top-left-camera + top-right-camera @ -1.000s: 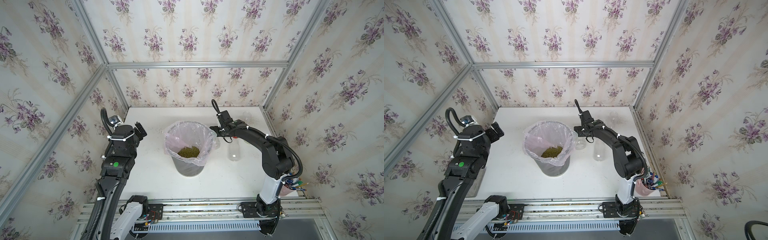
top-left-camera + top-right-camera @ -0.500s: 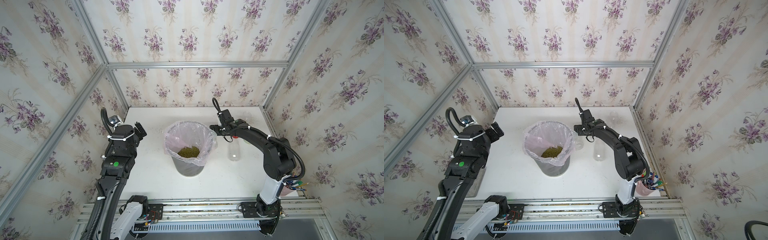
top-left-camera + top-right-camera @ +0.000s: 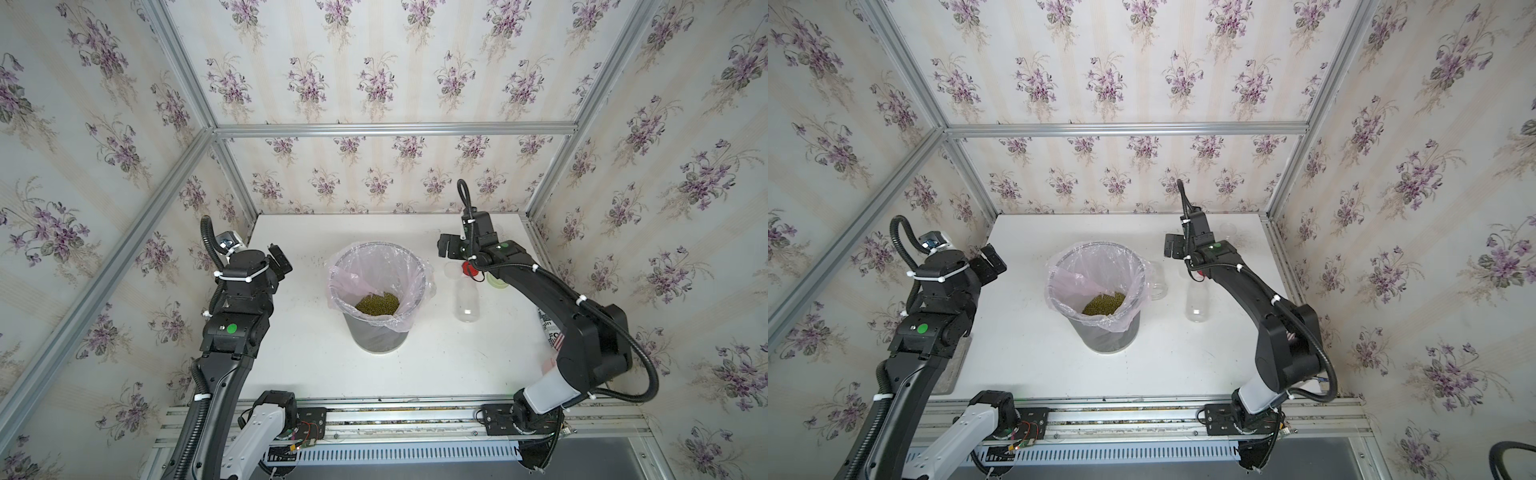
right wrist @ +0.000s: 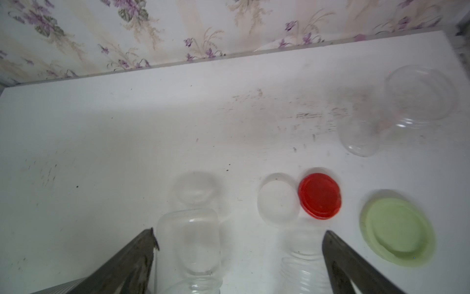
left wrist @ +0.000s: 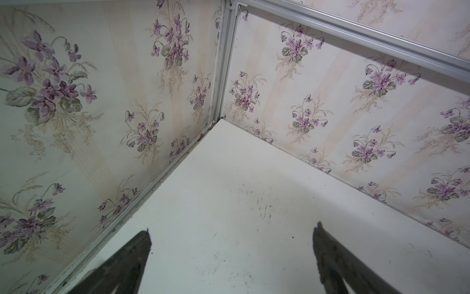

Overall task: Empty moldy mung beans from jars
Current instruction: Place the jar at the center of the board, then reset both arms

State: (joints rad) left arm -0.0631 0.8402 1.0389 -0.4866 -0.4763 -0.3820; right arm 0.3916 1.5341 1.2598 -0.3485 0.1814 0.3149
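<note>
Olive-green beans [image 3: 377, 303] are seen heaped inside the lined bin [image 3: 376, 340] at the middle of the counter [image 3: 299, 365]. Three clear jars [image 4: 189, 241], seemingly emptied, are gathered with their loose lids [image 4: 320, 195] just beneath the right hand [image 4: 239, 230], which is spread open. The left hand [image 5: 232, 227], likewise open, is well apart beyond the bin.
</note>
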